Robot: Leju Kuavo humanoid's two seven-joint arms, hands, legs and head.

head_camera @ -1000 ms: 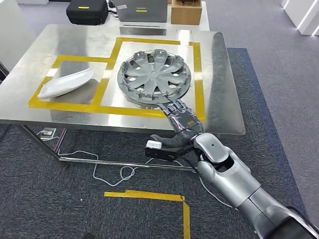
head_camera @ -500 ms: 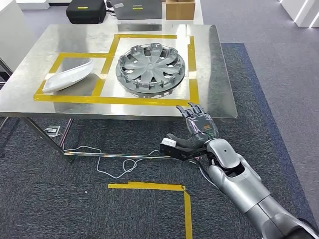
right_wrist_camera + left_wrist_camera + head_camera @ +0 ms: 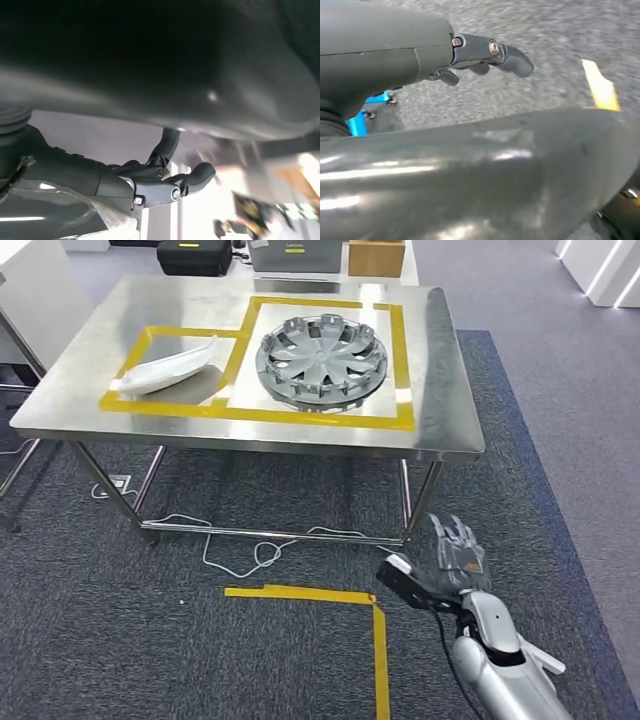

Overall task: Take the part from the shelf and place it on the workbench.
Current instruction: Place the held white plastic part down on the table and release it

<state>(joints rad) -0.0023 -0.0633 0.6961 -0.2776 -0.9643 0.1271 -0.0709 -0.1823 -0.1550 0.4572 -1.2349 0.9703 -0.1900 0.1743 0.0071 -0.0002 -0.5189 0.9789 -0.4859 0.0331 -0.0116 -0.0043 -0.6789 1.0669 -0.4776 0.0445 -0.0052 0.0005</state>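
Head view: the grey wheel cover (image 3: pixel 322 362) lay flat on the steel workbench (image 3: pixel 445 390), inside the right-hand square of yellow tape (image 3: pixel 324 418). Its ribbed inner side faced up and its spokes fanned out from the hub.
Long axis: the wheel cover was round, so it had none and pointed no particular way.
Neighbour: a white curved panel (image 3: pixel 162 370) lay in the left taped square, well apart from the wheel cover, its length running from the near left toward the far right.
Right hand: the right hand (image 3: pixel 447 562) was low over the dark carpet (image 3: pixel 151 640), below and in front of the workbench's near right corner, fingers spread and holding nothing.
Right wrist view: the right hand's dark fingers (image 3: pixel 196 177) were extended and apart with nothing between them; the rest was dark and blurred.
Left wrist view: the left hand (image 3: pixel 486 57) hung over grey carpet, fingers loosely extended and bare of any load, with a strip of yellow floor tape (image 3: pixel 601 90) beyond it.
Floor: a yellow taped corner (image 3: pixel 340 600) and a loose white cable (image 3: pixel 241 558) lay under and before the workbench.
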